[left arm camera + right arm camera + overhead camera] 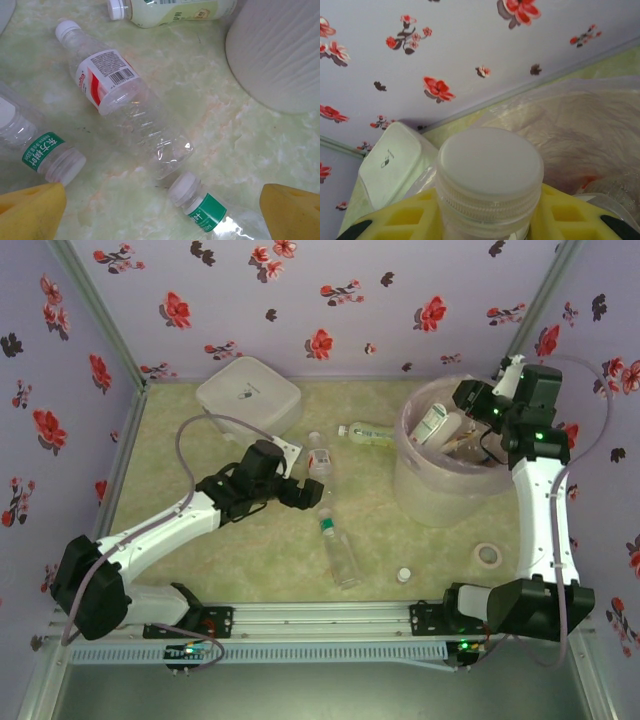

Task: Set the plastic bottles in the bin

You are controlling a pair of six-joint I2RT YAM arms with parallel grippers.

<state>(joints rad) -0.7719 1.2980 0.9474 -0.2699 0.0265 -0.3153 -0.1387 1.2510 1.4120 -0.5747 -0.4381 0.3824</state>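
**Right gripper holds a bottle over the bin; left gripper gapes above bottles on the table**

Seen from overhead, the right gripper [468, 403] hangs above the far rim of the bin [430, 495], which stands on the right of the table [200, 430]. In the right wrist view its yellow fingers [410, 217] are closed on the neck of a white-capped bottle [490, 165]. Only the cap and neck show, because the lower edge cuts off the body. Behind the cap lies the bin's crumpled pale lining, and what is inside is blurred. From above, a white labelled carton and a few other things lie jumbled in the bin. A white lidded box [248, 393] sits at the far left.

The left gripper [303, 492] hovers over the middle of the table. Its wrist view shows two yellow fingertips [30, 210] in the lower corners, spread wide with nothing held.

- **Green-labelled bottle:** this bottle [202, 205] lies between the fingertips on the table, with its white cap pointing far. Its body runs off the lower edge.
- **Red-labelled bottle:** this one [125, 110] lies just beyond, its base close to that cap. I cannot tell whether they touch.
- **Second green-labelled bottle:** it [45, 155] lies to the left, cut off by the frame edge.
- **Pale bottle:** it [170, 9] lies farther off, just left of the bin wall, and the top edge cuts it off.

On the near right of the table are a loose white cap [403, 575] and a tape ring [488, 555].
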